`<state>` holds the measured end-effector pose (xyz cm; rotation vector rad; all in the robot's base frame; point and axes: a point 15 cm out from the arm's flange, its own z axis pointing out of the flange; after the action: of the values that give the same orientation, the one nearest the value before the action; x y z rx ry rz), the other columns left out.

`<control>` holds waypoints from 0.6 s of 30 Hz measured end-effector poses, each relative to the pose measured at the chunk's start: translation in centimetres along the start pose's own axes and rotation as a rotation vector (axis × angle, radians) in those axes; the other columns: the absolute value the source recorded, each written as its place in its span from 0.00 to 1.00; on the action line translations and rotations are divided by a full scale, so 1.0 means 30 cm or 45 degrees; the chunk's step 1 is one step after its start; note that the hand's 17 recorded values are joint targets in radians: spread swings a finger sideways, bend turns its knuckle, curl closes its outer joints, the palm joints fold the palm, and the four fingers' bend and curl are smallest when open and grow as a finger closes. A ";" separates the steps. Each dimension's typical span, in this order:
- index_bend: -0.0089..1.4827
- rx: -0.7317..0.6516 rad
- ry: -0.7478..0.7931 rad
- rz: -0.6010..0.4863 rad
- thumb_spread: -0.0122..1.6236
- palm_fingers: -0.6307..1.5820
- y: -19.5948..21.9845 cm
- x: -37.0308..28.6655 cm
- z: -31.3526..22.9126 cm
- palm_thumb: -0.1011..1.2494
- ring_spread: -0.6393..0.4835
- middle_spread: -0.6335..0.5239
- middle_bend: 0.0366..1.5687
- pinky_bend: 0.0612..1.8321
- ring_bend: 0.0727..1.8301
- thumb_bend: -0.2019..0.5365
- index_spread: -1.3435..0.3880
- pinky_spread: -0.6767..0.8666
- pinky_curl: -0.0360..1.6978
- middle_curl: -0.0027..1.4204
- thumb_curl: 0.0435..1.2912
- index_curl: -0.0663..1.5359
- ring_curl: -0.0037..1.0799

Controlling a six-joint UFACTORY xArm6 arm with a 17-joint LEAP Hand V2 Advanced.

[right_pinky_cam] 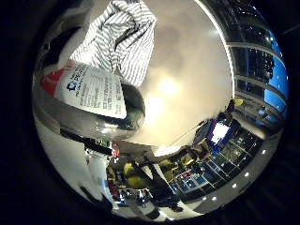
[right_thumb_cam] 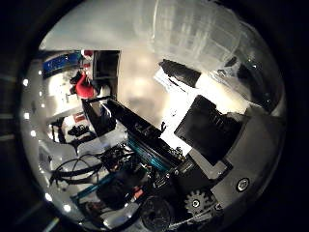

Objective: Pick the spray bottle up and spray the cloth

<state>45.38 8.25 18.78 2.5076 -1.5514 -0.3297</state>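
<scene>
The spray bottle [right_pinky_cam: 96,93] lies close against my palm, a clear, dark-looking body with a white label printed in red and blue. Its translucent upper part [right_thumb_cam: 203,34] fills one edge of the thumb side view. My right hand [right_thumb_cam: 212,140] shows black and white fingers bent in beside the bottle, curled on it. The cloth [right_pinky_cam: 122,37], white with grey stripes, lies crumpled on the pale table [right_pinky_cam: 187,84] just beyond the bottle. Whether the bottle touches the table is hidden.
The pale table's edge [right_pinky_cam: 183,136] runs past the bottle, with room clutter and a lit screen [right_pinky_cam: 219,132] beyond it. A dark monitor-like frame [right_thumb_cam: 104,116] and equipment stand off the table on the thumb side.
</scene>
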 end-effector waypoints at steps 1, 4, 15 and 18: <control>0.82 0.000 0.001 0.000 0.66 0.82 -0.001 0.001 -0.004 0.82 0.42 0.47 0.88 0.55 0.79 0.25 0.67 0.33 0.80 0.44 0.46 0.51 0.57; 0.82 -0.006 0.030 -0.007 0.66 0.82 0.008 0.014 -0.020 0.82 0.42 0.47 0.88 0.54 0.79 0.26 0.67 0.33 0.80 0.44 0.46 0.51 0.57; 0.82 0.004 0.071 -0.016 0.66 0.82 0.019 0.021 -0.118 0.82 0.42 0.47 0.88 0.54 0.80 0.25 0.67 0.32 0.81 0.44 0.46 0.51 0.57; 0.82 0.020 0.061 -0.016 0.66 0.82 0.011 0.012 -0.121 0.82 0.42 0.47 0.88 0.54 0.80 0.25 0.67 0.32 0.81 0.44 0.46 0.51 0.57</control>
<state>46.27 7.91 22.31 2.5186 -1.5269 -0.2584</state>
